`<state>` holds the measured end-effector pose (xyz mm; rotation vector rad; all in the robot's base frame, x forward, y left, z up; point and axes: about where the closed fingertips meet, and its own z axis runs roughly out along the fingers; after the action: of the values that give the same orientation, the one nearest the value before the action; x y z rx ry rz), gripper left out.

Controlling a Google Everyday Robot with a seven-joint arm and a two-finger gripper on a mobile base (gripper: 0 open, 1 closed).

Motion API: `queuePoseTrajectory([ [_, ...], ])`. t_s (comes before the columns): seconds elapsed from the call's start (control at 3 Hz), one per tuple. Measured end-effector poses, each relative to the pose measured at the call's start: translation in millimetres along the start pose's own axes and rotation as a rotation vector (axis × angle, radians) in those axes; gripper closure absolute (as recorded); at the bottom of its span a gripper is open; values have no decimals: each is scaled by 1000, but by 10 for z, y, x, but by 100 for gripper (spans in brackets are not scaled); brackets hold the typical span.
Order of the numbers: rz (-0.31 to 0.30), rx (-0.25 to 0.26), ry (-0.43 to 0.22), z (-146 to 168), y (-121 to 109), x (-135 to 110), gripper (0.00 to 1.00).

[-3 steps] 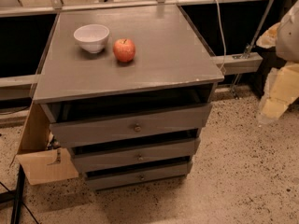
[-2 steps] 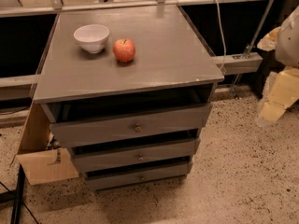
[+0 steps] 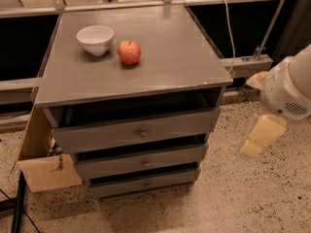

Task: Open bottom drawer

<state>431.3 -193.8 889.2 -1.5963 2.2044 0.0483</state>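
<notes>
Camera view: the end effector, grip state impossible to tell, hangs off the surface's front-right corner, with the bottom drawer lower, toward view-left.

The gripper is held well right of the bottom drawer, higher than it and apart, angled down-left. The white arm is seen farther right and higher.

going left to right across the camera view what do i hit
cardboard flap → white bowl → apple → bottom drawer knob → gripper, which hangs off to the right of the drawers, above the speckled floor
</notes>
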Motion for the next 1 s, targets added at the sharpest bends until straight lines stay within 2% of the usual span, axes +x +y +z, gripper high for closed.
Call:
queuePoseTrajectory([
  [1.0,44,-90,-115,1531,501,115,0],
])
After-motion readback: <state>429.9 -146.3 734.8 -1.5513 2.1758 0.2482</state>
